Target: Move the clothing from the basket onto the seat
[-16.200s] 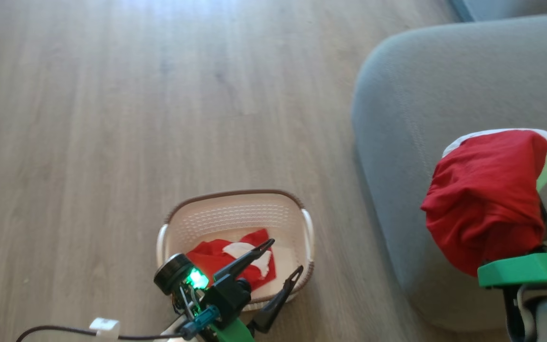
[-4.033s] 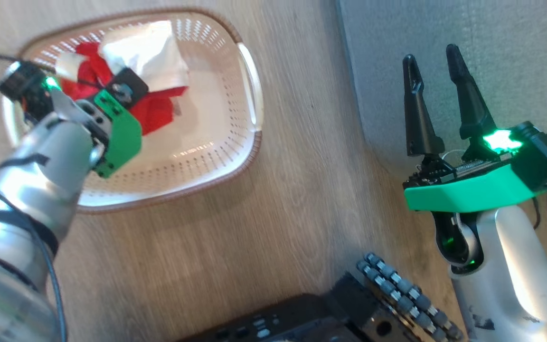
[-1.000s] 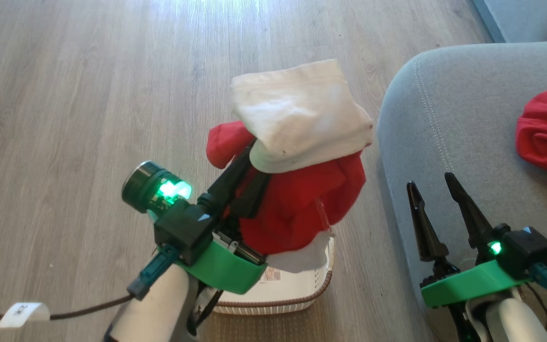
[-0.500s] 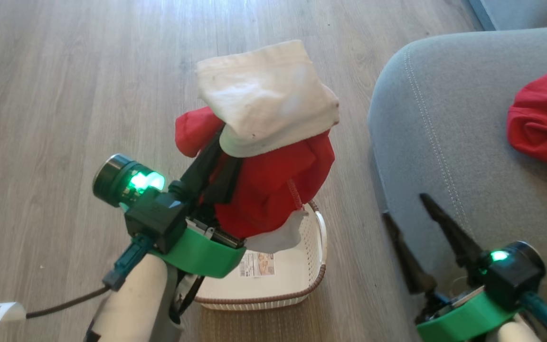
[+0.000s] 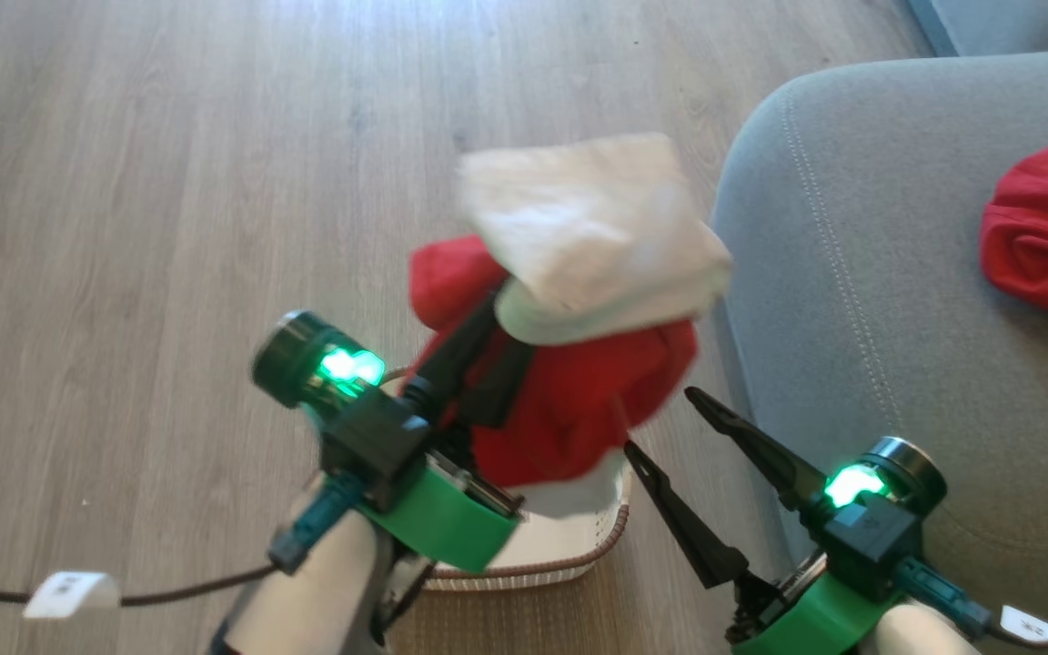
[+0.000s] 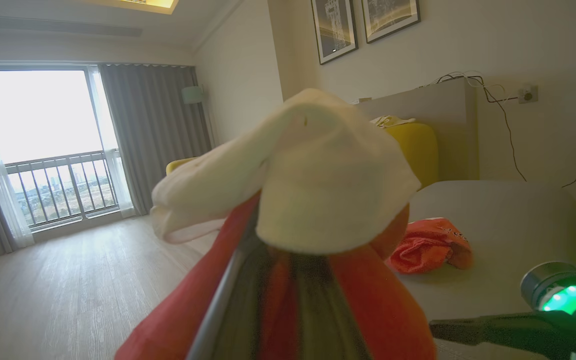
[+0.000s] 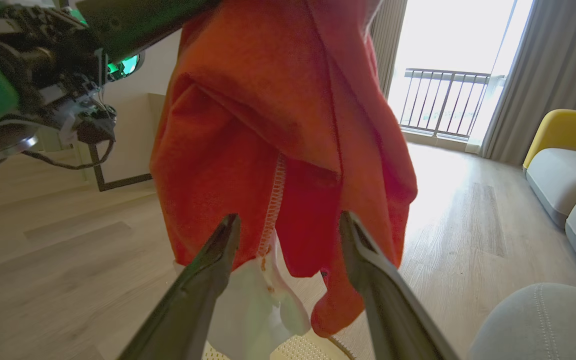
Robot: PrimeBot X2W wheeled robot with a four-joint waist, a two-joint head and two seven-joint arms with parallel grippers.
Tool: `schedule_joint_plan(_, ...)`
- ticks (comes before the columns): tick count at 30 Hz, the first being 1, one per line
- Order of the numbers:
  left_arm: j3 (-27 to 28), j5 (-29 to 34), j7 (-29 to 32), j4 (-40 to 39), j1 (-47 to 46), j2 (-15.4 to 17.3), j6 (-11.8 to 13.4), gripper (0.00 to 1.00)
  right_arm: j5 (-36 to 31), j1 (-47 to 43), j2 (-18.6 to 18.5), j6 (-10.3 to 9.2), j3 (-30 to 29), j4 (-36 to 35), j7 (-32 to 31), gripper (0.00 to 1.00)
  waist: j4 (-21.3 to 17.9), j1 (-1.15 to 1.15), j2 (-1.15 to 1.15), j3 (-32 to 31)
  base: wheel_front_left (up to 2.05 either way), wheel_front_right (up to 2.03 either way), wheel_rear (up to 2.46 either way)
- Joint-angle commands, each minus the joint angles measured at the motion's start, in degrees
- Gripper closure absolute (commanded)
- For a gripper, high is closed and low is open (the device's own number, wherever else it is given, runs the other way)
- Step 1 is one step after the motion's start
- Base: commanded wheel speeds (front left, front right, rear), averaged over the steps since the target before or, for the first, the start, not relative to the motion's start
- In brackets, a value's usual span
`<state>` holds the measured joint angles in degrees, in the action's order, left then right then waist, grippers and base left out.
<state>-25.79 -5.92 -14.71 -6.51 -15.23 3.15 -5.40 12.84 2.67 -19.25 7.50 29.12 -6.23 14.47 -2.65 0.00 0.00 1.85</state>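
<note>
My left gripper [image 5: 498, 314] is shut on the clothing [image 5: 579, 400], a red bundle with a white panel on top. It hangs above the basket [image 5: 579, 557], whose rim peeks out below. In the left wrist view the fabric [image 6: 318, 175] drapes over and hides my fingertips. To the right lies the grey seat [image 5: 851, 291], with another red garment [image 5: 1047, 227] resting on it. My right gripper [image 5: 659, 419] is open, its tips just below and beside the hanging cloth. In the right wrist view the fingers [image 7: 228, 235] frame the red fabric [image 7: 268, 125] without touching it.
Wooden floor surrounds the basket. A dark cable with a white tag [image 5: 69, 591] trails at the lower left. A yellow chair [image 6: 415, 145] stands behind the seat, and more grey cushions [image 7: 563, 175] lie near the balcony window.
My left gripper has carried the clothing to the right, closer to the seat's edge. The right gripper has swung left, so its fingertips now point at the hanging cloth.
</note>
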Motion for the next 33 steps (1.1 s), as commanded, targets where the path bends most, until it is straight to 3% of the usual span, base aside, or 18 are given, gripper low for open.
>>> schedule_joint_plan(1, 0.75, -0.28, -0.29, -1.85, -3.31, -0.27, -0.14, 1.00, 1.39, 2.14, -0.13, -0.01, 1.12, -1.05, 0.52, 0.00, 0.47, 0.00, 0.00, 0.00, 0.00, 0.00, 0.00)
schedule_joint_plan(16, -7.13, -1.23, -0.29, -1.04, -3.87, -0.27, -0.15, 1.00, 3.43, 7.95, 0.66, -0.01, 7.39, 3.25, 0.52, 0.00, 3.12, 0.00, 0.00, -0.64, 0.00, 0.00, 0.00)
schedule_joint_plan(29, -9.63, -1.46, -0.29, -0.16, -4.33, -0.27, -0.51, 1.00, 1.12, 11.35, 2.93, -0.01, 10.18, 5.69, 0.52, 0.00, 4.03, 0.00, 0.00, -0.43, 0.00, 0.00, 0.00)
schedule_joint_plan(30, -9.73, -1.45, -0.29, -0.08, -4.18, -0.27, -0.52, 1.00, 1.19, 11.21, 3.15, -0.01, 10.01, 5.95, 0.52, 0.22, 4.07, 0.00, 0.00, -0.56, 0.00, 0.00, 0.00)
schedule_joint_plan(31, -9.80, -1.43, -0.29, 0.01, -4.03, -0.27, -0.53, 1.00, 1.28, 11.10, 3.35, -0.01, 9.81, 6.24, 0.52, 1.00, 4.10, 0.00, 0.00, -0.68, 0.00, 0.00, 0.00)
schedule_joint_plan(33, -9.84, -1.34, -0.29, 0.20, -3.75, -0.27, -0.55, 1.00, 1.17, 10.88, 3.94, -0.01, 8.67, 6.60, 0.52, 1.00, 4.16, 0.00, 0.00, -0.90, 0.00, 0.00, 0.00)
